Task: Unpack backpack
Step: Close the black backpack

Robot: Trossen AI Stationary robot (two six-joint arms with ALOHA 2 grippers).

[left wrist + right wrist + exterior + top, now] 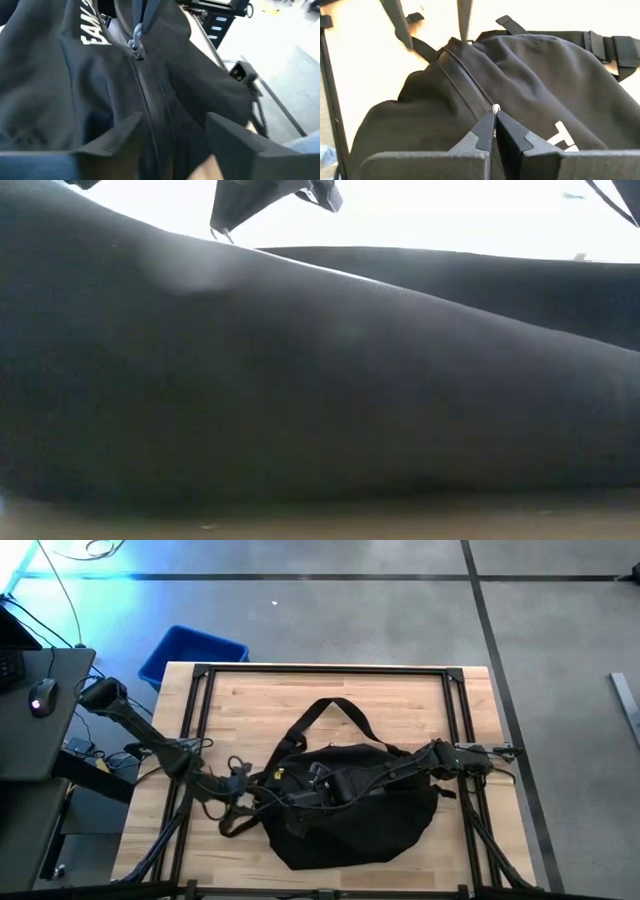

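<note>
Backpack: the large black fabric backpack (350, 805) lies flat near the middle of the pale wooden bench (420, 700), bulging toward the near edge, its long carry strap (330, 710) looping toward the far edge.

Right gripper: my right gripper (494, 131) reaches in from the bench's right edge and is pinched tight on the small silver zipper pull (495, 108). I hold it there, I judge, so the zip can be drawn along its track.

Left gripper: my left gripper (172, 132) comes from the left edge with its fingers spread apart over the closed part of the zip seam (150, 95), gripping nothing. The pull (135, 46) held by my right gripper is ahead of it. I take this as coming in to grip.

Materials: smooth, matte woven cloth that folds softly and sags in wrinkles; white block lettering (95, 25) is printed on one side; the straps are flat webbing.

Progress: the zip looks partly open, but nothing is unpacked yet.

Risk: the slack fabric may bunch and jam the slider.
</note>
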